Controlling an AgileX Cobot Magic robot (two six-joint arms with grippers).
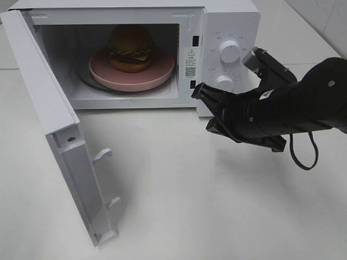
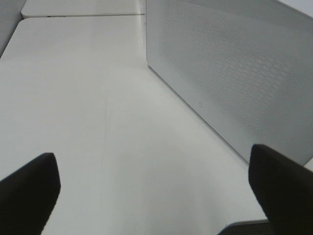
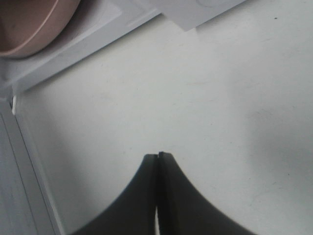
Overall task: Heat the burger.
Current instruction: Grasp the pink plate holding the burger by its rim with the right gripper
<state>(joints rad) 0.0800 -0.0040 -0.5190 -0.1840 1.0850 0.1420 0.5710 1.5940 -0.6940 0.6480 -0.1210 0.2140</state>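
1. Since the burger (image 1: 130, 47) already sits upright on the pink plate (image 1: 162, 71) inside the microwave (image 1: 227, 21), and the door (image 1: 38, 97) stands swung wide, the step in hand is probably shutting the door before any heating starts.
2. The right gripper (image 1: 197, 92) has its jaws pressed together and holds nothing. It hovers just in front of the microwave's control panel, near the lower knob (image 1: 223, 82) and above the table (image 1: 217, 206).
3. The left gripper (image 2: 154, 193) has its jaws spread as wide as they go and is empty. It faces a white perforated panel (image 2: 234, 68), which I take to be the door's outer face.
4. From the right gripper, the burger lies deeper into the microwave and toward its hinge side. The burger is round, so no long axis matters. The door juts out from the microwave's hinge side, across the opening from the right gripper. I judge the left arm to be the nearer one for pushing the door shut.
5. Only the exterior high view shows the burger, the whole door and the knobs, and the left arm is absent from it. The right wrist view shows the closed fingertips, a sliver of plate rim and the microwave's sill, but no burger. Only the left wrist view shows the left jaws.
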